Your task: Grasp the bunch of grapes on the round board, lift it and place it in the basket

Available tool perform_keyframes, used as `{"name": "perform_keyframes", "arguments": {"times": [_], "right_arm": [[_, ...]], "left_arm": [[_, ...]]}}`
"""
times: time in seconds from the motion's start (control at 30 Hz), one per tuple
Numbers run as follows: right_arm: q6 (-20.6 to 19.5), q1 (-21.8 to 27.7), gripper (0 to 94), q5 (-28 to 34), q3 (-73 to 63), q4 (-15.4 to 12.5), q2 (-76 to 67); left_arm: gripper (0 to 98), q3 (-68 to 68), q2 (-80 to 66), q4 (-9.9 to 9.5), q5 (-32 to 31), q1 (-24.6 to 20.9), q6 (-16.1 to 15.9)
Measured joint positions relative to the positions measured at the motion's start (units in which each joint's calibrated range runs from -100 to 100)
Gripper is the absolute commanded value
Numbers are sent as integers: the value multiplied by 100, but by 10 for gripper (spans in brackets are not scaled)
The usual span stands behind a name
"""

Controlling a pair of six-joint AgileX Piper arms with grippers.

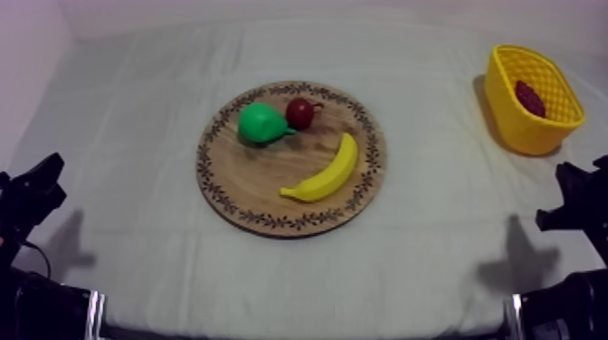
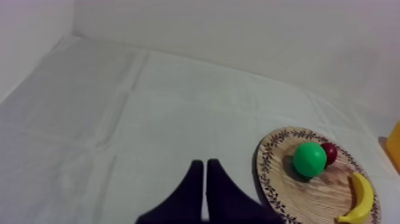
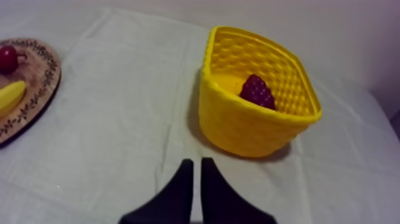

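Note:
The dark red bunch of grapes (image 1: 530, 98) lies inside the yellow basket (image 1: 517, 124) at the far right of the table. In the right wrist view the grapes (image 3: 258, 90) rest by the basket's (image 3: 250, 128) near inner wall. My right gripper (image 3: 196, 173) is shut on nothing, a little short of the basket, and sits low at the right edge in the top view (image 1: 572, 185). My left gripper (image 2: 205, 174) is shut and empty over bare cloth left of the wooden board (image 2: 309, 190); from above it sits low at the left (image 1: 45, 176).
The round wooden board (image 1: 262, 185) at the table's middle carries a green pear (image 1: 262, 122), a small red fruit (image 1: 300, 112) and a banana (image 1: 324, 172). Bare cloth lies between the board and the basket and in front of both grippers.

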Motion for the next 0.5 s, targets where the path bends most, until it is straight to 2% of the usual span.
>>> {"name": "perform_keyframes", "arguments": {"times": [0.13, 0.5], "right_arm": [[141, 0, 6, 4, 0, 1, 0], [144, 0, 5, 13, 5, 1, 0]], "left_arm": [[1, 0, 0, 0, 0, 0, 0], [1, 0, 0, 0, 0, 0, 0]]}}
